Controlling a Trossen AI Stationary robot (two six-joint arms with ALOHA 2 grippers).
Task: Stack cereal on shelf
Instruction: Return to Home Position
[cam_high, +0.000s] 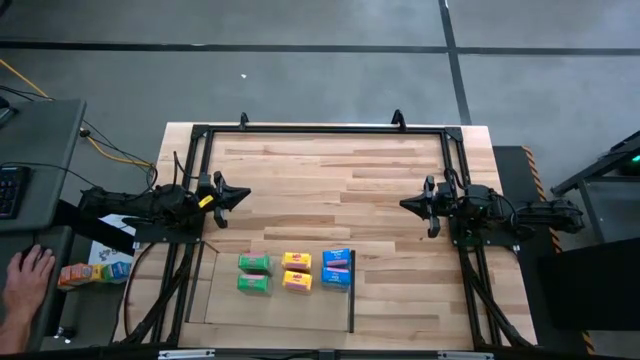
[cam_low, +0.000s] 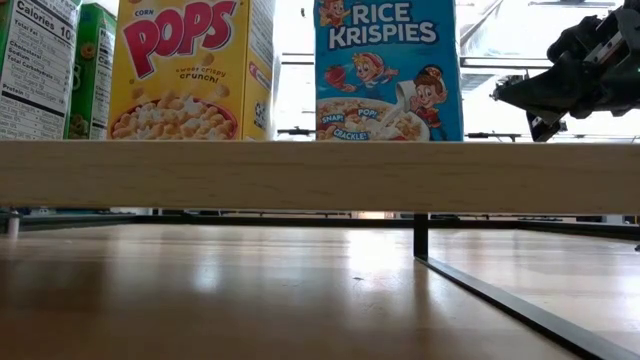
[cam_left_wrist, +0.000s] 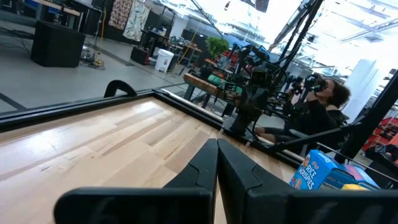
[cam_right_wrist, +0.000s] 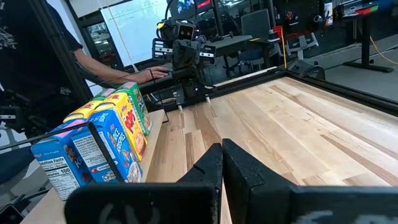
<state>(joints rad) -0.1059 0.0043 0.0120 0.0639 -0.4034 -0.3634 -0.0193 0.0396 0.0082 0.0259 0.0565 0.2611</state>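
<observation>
Taking the high view as a clock face with 12 at its top edge, there are six cereal boxes (cam_high: 295, 272) standing toward 6 o'clock of the wooden table (cam_high: 330, 170), in three pairs. The two green boxes (cam_high: 254, 273) are on the 9 o'clock side of the group, the two yellow boxes (cam_high: 296, 271) are in the middle and the two blue boxes (cam_high: 337, 268) are on the 3 o'clock side. In each pair one box stands right behind the other, with small gaps between the colours. All six rest along the 12 o'clock edge of the one pale flat shelf (cam_high: 270, 310). Its single thin black bar (cam_high: 352, 300) runs down its 3 o'clock side, just beside the blue pair. The two arms are well apart from the boxes. The left gripper (cam_high: 245, 194) hangs at 9 o'clock and the right gripper (cam_high: 404, 205) at 3 o'clock, their tips pointing at each other across bare wood. Each wrist view shows that arm's two fingers pressed together with nothing between them. One person's hand (cam_high: 30, 272) lies off the table at 8 o'clock.
</observation>
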